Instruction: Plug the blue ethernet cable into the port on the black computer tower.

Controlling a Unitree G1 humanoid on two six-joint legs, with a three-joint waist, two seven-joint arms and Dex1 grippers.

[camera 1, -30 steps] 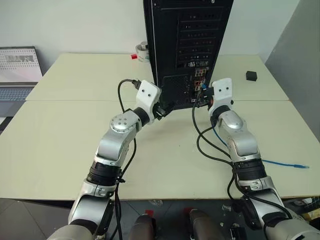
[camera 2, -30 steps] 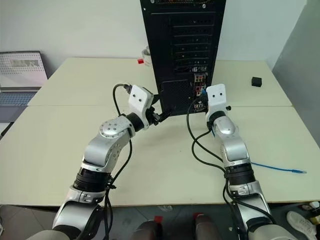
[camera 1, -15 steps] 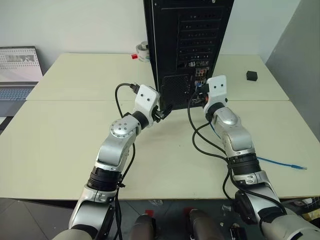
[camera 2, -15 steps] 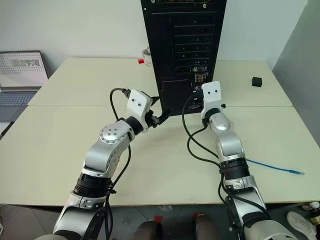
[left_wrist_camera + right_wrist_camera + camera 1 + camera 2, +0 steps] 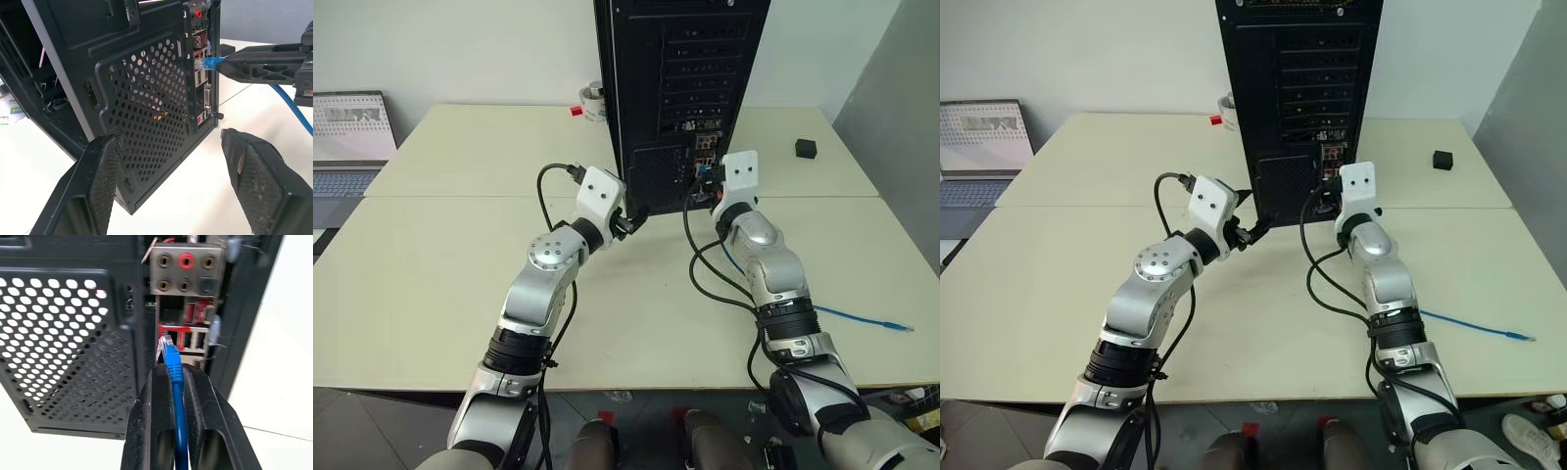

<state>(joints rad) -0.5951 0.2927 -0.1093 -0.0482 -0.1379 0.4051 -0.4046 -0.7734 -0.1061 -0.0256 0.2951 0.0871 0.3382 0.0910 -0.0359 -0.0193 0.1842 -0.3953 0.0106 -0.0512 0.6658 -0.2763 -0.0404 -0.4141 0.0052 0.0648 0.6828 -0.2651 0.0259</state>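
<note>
Small black cube (image 5: 806, 148) and tape roll (image 5: 593, 101) sit well clear on table (image 5: 440, 264); left gripper (image 5: 171, 161) spread wide by black computer tower (image 5: 680, 88) vent corner, empty; right gripper (image 5: 177, 377) clamped on blue ethernet cable (image 5: 172, 363), plug tip at the port (image 5: 168, 340) cluster.

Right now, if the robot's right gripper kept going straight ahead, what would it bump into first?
Probably the connector strip on the back of the black computer tower. The right gripper pinches the blue cable, whose plug tip would touch first.
</note>
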